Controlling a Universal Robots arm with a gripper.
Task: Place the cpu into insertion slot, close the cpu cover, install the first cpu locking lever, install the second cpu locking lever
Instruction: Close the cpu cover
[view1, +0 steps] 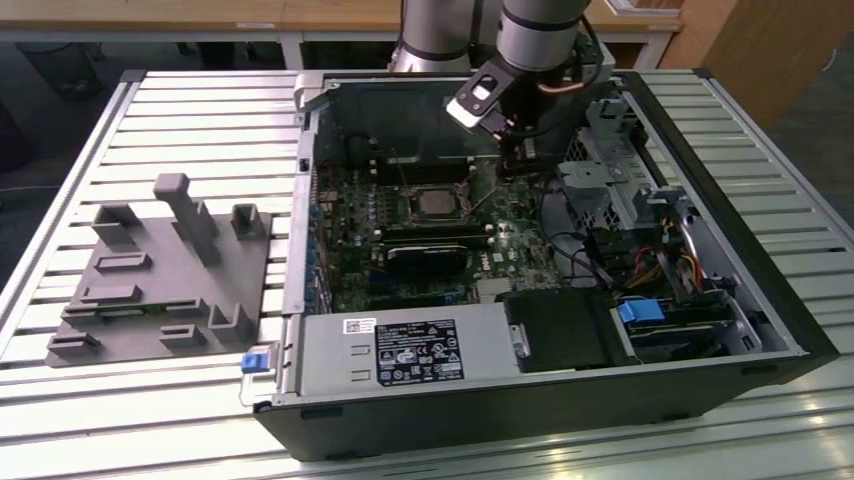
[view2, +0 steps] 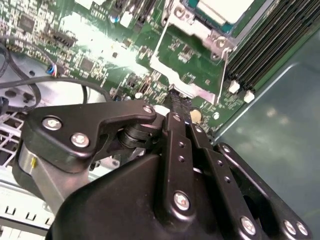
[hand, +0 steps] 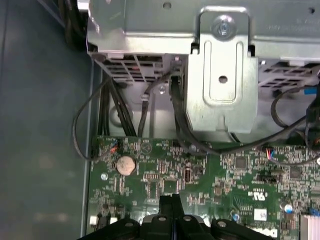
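One arm reaches into the open computer case (view1: 534, 400) on the slatted worktop (view1: 160, 110) in the exterior view. Its pincer (view1: 518, 158) hangs just beside the insertion slot (view1: 404, 200), where the cpu (view1: 434, 204) already lies.

In the second wrist view, the cpu cover (view2: 192, 85) stands open beside the chip. The pincer's black fingertips (view2: 176, 104) are pressed together against its edge.

In the first wrist view, the same tips meet over green board near a coin cell (hand: 125, 163).

The risk, I judge, is that the narrow tip slips off the thin frame and scrapes board parts, or that the cover drops crooked and nudges the chip.
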